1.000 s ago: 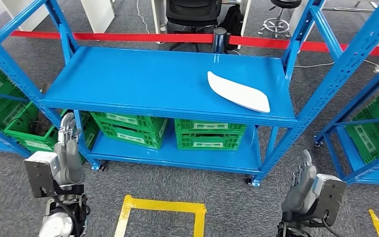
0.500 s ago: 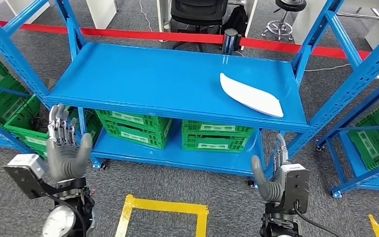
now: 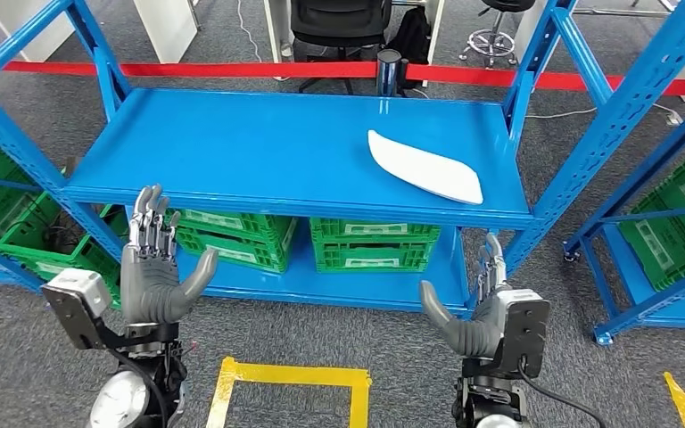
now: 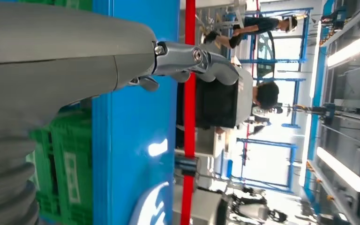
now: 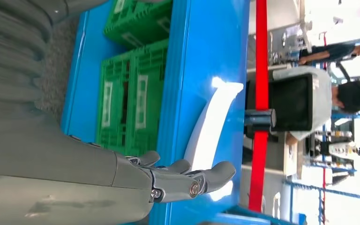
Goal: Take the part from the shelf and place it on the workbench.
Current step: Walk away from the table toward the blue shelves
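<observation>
The part, a long white curved panel (image 3: 425, 166), lies on the right half of the blue shelf (image 3: 259, 143); the right wrist view shows the panel (image 5: 210, 124) too. Both my hands are raised in front of the shelf's lower edge, below the top deck. My left hand (image 3: 154, 270) is open, its fingers spread and pointing up, empty. My right hand (image 3: 475, 312) is open too, its palm turned inward, below and a little right of the panel. The left hand (image 4: 178, 61) and the right hand (image 5: 178, 180) hold nothing.
Green crates (image 3: 375, 242) fill the shelf's lower deck, with more crates (image 3: 0, 205) on racks to either side. A red barrier tape (image 3: 232, 68) and a black post (image 3: 386, 71) run behind the shelf. Yellow floor tape (image 3: 290, 374) marks a square at my feet. People sit beyond the tape (image 5: 337, 93).
Both arms have moved inward in their raised pose with open palms before the shelf. The view shifted a little as my body moved.
</observation>
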